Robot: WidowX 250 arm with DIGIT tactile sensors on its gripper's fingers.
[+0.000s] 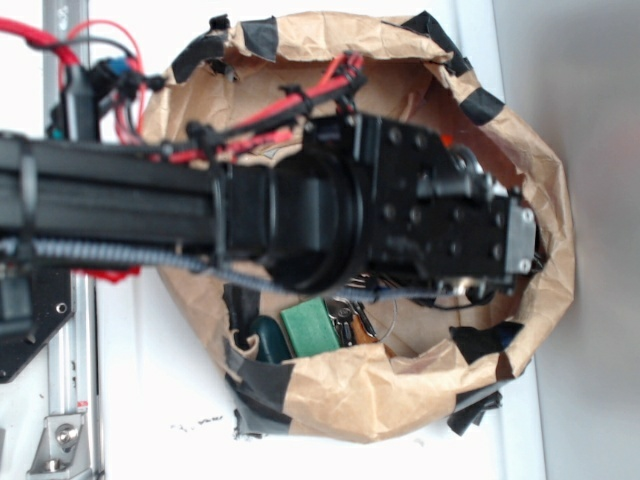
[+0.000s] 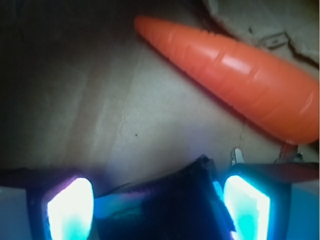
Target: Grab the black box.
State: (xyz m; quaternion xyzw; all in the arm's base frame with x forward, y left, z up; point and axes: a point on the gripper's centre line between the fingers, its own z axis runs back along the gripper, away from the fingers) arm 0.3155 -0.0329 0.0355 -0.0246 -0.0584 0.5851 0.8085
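Down inside the brown paper nest (image 1: 340, 400), low over its floor. In the wrist view, tool (image 2: 159, 202) spread wide, left pad (image 2: 70, 207) and right pad (image 2: 247, 207) glowing on either side of the black box (image 2: 165, 210), which sits between them at the bottom edge; contact not confirmable, so released rather than clenched by the look of it. Likely trouble: glossy edges slipping out on closing, or a corner-on pinch twisting the box askew. Up and right, carrot (image 2: 235, 75) near the right pad, liable to be nudged. In the exterior view, green block (image 1: 308, 328) well apart, the arm hiding much of the rest.
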